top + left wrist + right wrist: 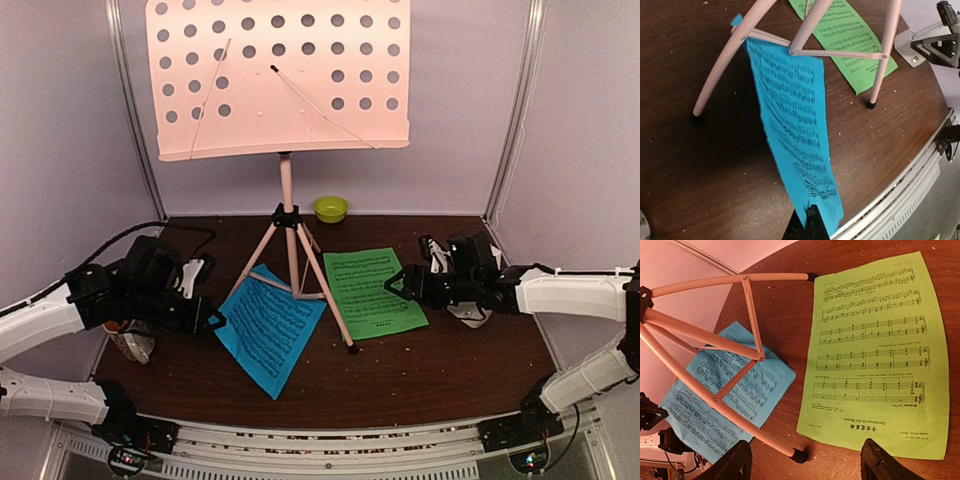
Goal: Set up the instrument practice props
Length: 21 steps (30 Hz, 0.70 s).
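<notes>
Title on green sheet (870, 347) reads approx. "Variations on the Kanon", upside-down; rest illegible.

I see a pink stand (280, 80) of smooth perforated metal. The blue sheet (270, 330) and green sheet (375, 290) are matt paper.

Two arms noted, left arm (40, 325) and right arm (570, 293) alike: smooth white shells on the long links, bulky black joint housings, black two-fingered left claw (213, 321) and right claw (392, 285), a thin black cable (120, 238) looping off the left wrist, black base blocks (140, 432) with tiny lit indicators.
</notes>
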Tool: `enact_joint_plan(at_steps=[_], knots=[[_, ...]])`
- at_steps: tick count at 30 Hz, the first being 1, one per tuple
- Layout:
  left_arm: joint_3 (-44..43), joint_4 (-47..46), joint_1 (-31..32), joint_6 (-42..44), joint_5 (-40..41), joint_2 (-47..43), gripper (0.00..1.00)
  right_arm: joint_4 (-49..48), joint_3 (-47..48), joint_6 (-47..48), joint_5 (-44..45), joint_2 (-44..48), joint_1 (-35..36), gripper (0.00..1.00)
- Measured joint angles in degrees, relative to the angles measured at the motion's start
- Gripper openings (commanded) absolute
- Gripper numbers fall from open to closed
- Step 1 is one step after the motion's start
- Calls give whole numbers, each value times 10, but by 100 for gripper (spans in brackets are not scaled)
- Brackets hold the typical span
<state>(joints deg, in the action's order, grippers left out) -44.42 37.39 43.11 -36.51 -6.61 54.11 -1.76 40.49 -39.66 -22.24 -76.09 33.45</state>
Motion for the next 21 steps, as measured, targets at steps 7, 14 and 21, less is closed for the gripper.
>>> enact_joint_plan(at_steps=[7,14,21], knots=[[-123,145,0,144,-30,-43,0,-6,-4,47,8,50,22,88],[-205,220,30,285,-114,-36,0,-55,-17,106,-1,95,90,100],[-296,267,82,398,-228,-10,0,-43,27,200,-10,103,163,99]])
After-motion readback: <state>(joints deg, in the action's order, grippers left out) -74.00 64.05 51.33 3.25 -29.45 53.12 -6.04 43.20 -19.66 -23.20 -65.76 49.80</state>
